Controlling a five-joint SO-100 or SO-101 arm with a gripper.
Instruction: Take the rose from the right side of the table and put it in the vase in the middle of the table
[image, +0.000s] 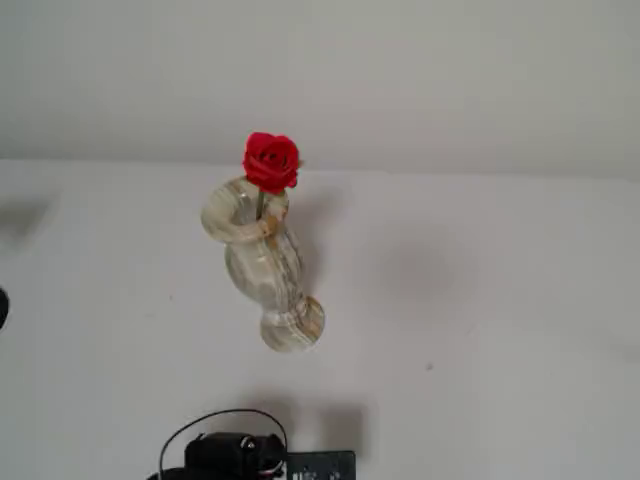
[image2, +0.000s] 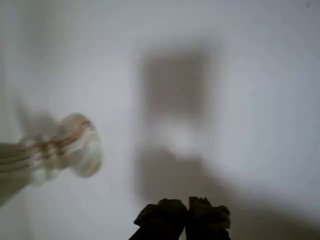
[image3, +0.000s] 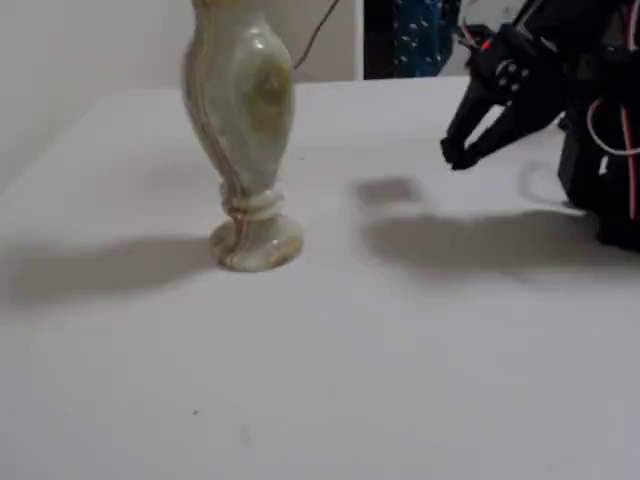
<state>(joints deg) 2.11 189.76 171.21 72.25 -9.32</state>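
One arm is at work, and its black gripper (image3: 458, 155) hangs above the table (image3: 420, 330) at the right of the low fixed view, fingertips pointing down and left. The two tips meet at their ends with nothing between them; the wrist view shows the same, both dark fingertips (image2: 162, 217) side by side at the bottom edge, pressed together and empty. A soft shadow lies on the white surface under the arm.

Further out, well apart from the gripper, stands the vase (image3: 240, 120), upright on its round foot, cream and beige with brown streaks. In the wrist view the vase (image2: 65, 150) appears blurred at the left edge, only its foot and lower body visible. In the high fixed view the vase (image: 265, 265) sits near the middle of the table (image: 480, 300), and the rose (image: 271, 161) is in it: the red bloom rests just above the flared rim, with a short piece of green stem going down into the opening. At the bottom edge of that view a dark part of the arm (image: 235, 455) shows.
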